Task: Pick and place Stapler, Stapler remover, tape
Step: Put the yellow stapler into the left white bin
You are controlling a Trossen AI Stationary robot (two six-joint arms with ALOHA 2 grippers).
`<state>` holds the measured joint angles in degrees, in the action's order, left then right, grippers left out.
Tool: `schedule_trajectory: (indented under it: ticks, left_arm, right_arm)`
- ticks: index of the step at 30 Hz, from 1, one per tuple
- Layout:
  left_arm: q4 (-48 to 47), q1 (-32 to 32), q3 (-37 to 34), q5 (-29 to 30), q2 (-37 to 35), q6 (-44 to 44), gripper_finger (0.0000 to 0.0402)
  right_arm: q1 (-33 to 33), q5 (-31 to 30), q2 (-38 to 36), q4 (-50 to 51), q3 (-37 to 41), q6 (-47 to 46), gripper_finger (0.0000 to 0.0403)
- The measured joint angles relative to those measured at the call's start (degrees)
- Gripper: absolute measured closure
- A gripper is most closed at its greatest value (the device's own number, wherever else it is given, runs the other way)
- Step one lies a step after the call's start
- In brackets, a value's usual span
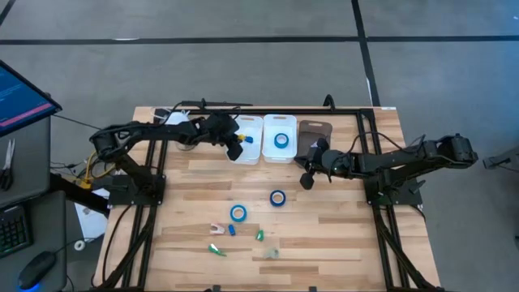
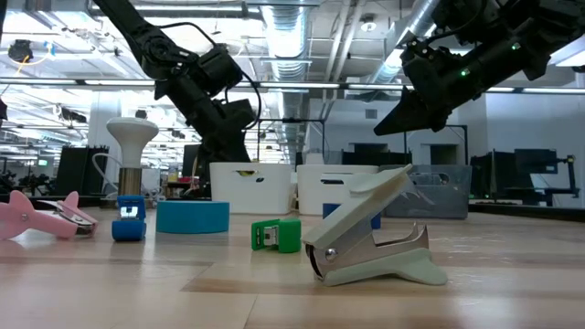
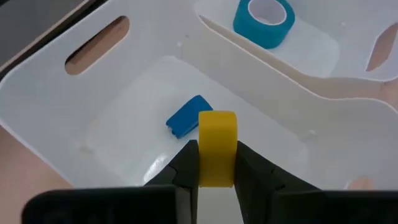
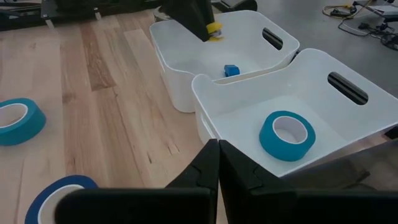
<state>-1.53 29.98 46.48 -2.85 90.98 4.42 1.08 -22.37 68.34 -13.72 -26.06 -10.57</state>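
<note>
Left gripper (image 3: 216, 163) over white bin (image 3: 124, 118)

smooth glossy white plastic bins (image 4: 242, 93) on a matt wood-grain table (image 4: 112, 93).

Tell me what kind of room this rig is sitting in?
Probably a robotics lab or workshop in an industrial hall: exposed ceiling ducts, rows of other workstations behind the wooden table, and a monitor with a keyboard beside it.
</note>
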Motion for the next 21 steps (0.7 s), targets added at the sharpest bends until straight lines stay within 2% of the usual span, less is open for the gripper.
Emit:
schedule_trajectory:
  ticks: [5, 21]
  left_arm:
    - [0.1, 0.0, -1.2, 0.0, -0.1, 0.6, 0.0322]
    - [1.4, 0.0, -2.0, 1.3, -0.1, 0.4, 0.0317]
  right_arm:
    - [0.0, 0.0, 0.0, 0.0, 0.0, 0.0, 0.0403]
    - [0.0, 0.0, 0.0, 0.0, 0.0, 0.0, 0.0403]
